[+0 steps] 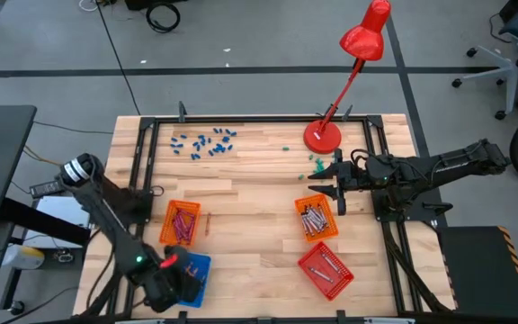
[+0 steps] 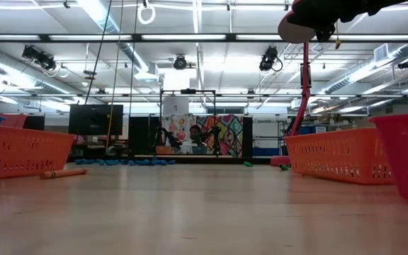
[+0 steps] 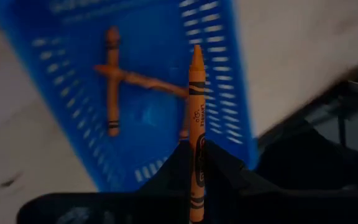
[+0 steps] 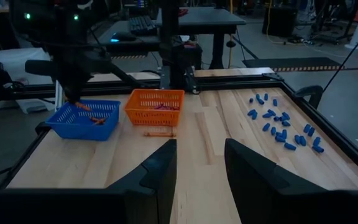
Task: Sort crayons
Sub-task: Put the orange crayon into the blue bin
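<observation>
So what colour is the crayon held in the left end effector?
Orange crayon, held over the blue basket; clearest in the left wrist view.

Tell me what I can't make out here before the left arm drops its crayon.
- Left gripper, high view: its own body hides its fingers and the held orange crayon; the left wrist view shows them best.
- Blue mesh basket, high view: the arm covers much of it, contents only partly seen there.
- Small green pieces by the red lamp base: too small to identify.
- Right gripper: open, empty.
</observation>
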Motion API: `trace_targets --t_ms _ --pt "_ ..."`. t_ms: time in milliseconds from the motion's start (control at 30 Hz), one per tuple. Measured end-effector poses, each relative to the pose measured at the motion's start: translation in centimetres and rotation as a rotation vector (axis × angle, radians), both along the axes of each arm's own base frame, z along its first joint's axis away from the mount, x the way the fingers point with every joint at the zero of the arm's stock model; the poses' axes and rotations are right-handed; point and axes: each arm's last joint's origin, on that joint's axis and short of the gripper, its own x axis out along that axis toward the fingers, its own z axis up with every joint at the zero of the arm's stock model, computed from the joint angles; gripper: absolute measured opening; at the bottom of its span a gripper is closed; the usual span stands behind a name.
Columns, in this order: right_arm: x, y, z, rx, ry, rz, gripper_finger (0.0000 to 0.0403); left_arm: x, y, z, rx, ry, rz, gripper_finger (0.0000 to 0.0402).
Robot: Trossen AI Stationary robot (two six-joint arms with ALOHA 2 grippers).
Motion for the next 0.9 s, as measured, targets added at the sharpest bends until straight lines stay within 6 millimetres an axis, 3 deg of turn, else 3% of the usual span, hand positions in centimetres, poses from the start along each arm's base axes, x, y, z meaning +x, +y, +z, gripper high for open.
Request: trace_targets --t_ms 167,367,567,900 --pt "0.0 0.0 0.0 0.000 0.000 0.000 0.0139 -0.5 -0.9 -1.7 0.027 0.060 0.055 0.0040" --pt "0.0 0.0 0.0 0.001 0.000 0.000 0.0139 0.1 -0.8 -2.8 0.052 0.109 0.065 0.0080" --pt "0.0 0.0 0.0 0.003 -0.001 -0.001 0.0139 0.5 -0.2 -2.1 0.033 0.111 0.029 0.0112" --pt "0.0 0.0 0.0 0.003 -0.001 -0.001 0.0139 2.5 1.9 -0.7 0.084 0.004 -0.019 0.0104"
